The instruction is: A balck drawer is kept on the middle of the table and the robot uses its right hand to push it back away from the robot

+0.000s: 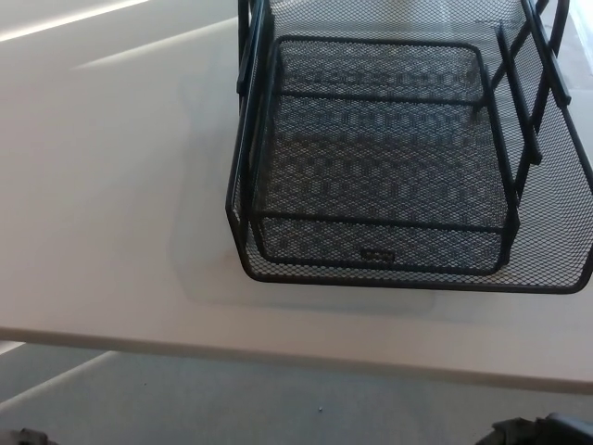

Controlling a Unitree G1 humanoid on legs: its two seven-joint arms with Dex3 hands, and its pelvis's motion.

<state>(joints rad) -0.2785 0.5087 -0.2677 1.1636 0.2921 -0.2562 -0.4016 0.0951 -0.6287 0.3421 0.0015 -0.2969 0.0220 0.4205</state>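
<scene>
Table [111,204]: white, smooth, matte, w/ pale light streaks at far left; front edge is seen running across the lower frame, grey floor [232,399] below. Drawer [408,158]: black wire mesh, rectangular w/ rounded corners, set mid-table toward the right, front rim near the table edge, an inner tray nested within. Right hand [542,431]: only a dark sliver is seen at bottom right; finger state can't be told. Left hand: only a dark bit is seen at bottom left. Step judged: approach, no contact yet. Next: hand to be raised to the front rim & pushed straight fwd.
</scene>
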